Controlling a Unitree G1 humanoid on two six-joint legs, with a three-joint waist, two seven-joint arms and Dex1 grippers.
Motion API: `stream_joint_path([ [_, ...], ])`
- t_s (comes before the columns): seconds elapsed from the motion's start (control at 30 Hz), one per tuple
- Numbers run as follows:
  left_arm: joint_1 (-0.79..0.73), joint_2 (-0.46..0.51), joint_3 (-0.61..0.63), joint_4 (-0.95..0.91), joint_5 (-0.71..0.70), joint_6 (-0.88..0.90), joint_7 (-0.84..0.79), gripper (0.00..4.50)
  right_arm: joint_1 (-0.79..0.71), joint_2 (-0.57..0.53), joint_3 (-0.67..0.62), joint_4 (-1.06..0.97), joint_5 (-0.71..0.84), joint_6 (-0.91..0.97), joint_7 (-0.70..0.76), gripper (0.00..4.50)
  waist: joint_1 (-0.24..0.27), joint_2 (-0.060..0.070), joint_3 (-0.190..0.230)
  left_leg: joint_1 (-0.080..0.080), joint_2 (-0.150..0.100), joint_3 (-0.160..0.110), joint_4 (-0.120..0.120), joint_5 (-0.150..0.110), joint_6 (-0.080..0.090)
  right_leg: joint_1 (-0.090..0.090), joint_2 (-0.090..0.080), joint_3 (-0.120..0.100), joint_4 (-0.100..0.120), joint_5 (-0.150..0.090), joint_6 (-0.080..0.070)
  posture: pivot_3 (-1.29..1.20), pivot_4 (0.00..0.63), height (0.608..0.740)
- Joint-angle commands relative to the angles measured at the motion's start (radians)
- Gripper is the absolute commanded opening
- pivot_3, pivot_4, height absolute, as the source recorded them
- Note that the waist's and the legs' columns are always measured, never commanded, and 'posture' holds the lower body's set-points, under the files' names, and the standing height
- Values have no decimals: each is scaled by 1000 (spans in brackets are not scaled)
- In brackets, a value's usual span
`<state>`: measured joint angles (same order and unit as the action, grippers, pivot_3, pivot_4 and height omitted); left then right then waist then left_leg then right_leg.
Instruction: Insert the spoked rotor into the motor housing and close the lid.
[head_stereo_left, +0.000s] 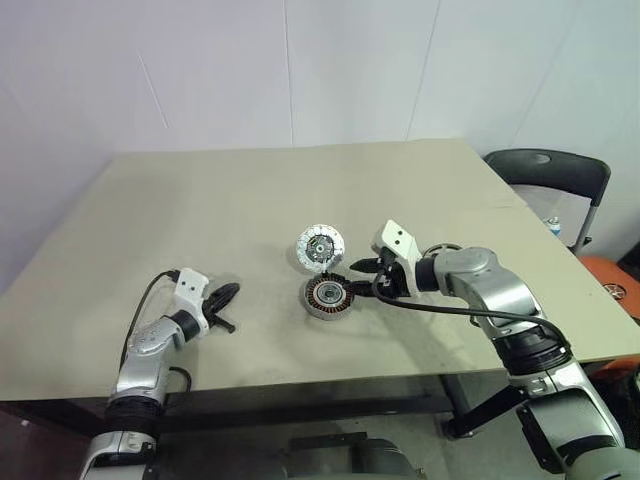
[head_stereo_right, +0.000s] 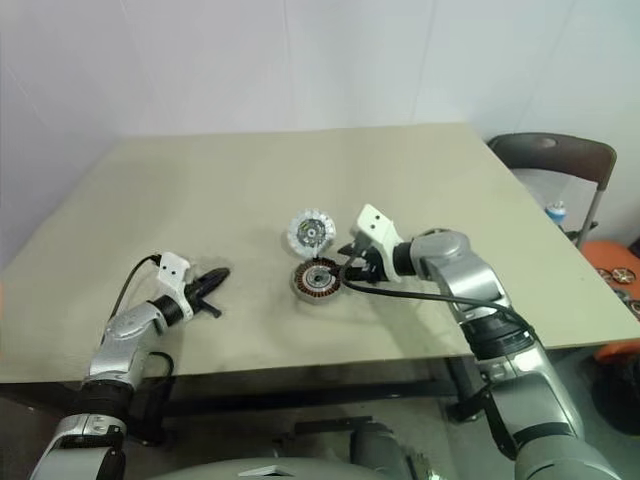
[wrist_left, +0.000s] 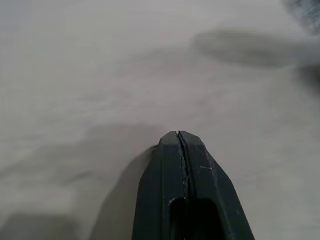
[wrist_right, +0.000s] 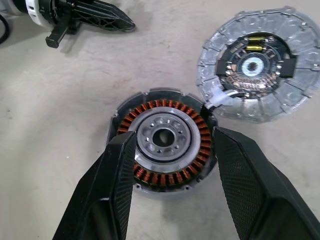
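Note:
The motor housing (wrist_right: 162, 142), a grey cup with coppery windings and a silver hub, lies mid-table (head_stereo_left: 328, 297). Its lid (wrist_right: 257, 70), a silver-white segmented disc, lies open on the housing's far side (head_stereo_left: 320, 246). My right gripper (wrist_right: 172, 137) reaches in from the right and hovers just over the housing, open, with nothing between its fingers (wrist_right: 117, 170). My left gripper (head_stereo_left: 228, 295) moves low over the table to the left of the housing, shut and empty (wrist_left: 178, 134). The spoked rotor is out of view.
The beige table (head_stereo_left: 200, 200) stretches wide behind the housing, against a white wall. A black chair (head_stereo_left: 550, 175) stands off the right rear corner, with an orange object (head_stereo_left: 612, 285) on the floor beside it. A black cable (head_stereo_left: 145, 300) loops by my left wrist.

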<state>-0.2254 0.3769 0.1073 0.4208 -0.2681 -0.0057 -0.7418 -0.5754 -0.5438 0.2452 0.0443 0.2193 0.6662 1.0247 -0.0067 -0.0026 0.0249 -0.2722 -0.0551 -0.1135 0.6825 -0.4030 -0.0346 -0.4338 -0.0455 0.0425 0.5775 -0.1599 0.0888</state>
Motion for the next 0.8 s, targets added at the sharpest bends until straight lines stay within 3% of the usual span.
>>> stream_joint_path([
  [0.03, -33, -9, 12, -109, -68, 11, -50, 47, -2, -21, -31, -18, 16, -20, 10, 2564, 0, 0, 0, 0, 0, 0, 0, 0, 0, 0, 0, 0, 0, 0, 0, 0, 0, 740],
  [0.47, -132, -9, -36, -125, -42, -17, -115, 47, 20, -13, -14, -31, 13, -17, -2, 2564, -4, 0, 0, 0, 0, 1, 0, 0, 0, 0, 1, 0, 0, 0, 0, 0, 0, 740],
  [0.57, -110, 10, -20, -97, -17, -30, -83, 668, 26, -14, -15, -34, 12, -17, -4, 2564, -4, 0, 0, 0, 0, 1, 0, 0, 0, 0, 1, 0, 0, 0, 0, 0, 0, 740],
  [0.8, -37, 42, 21, -117, 0, 39, 31, 3017, 22, -15, -8, -17, 3, -26, -3, 2564, -4, 0, 0, 0, 0, 0, 0, 0, 1, 0, 1, 0, 0, 0, 0, 0, 0, 740],
])
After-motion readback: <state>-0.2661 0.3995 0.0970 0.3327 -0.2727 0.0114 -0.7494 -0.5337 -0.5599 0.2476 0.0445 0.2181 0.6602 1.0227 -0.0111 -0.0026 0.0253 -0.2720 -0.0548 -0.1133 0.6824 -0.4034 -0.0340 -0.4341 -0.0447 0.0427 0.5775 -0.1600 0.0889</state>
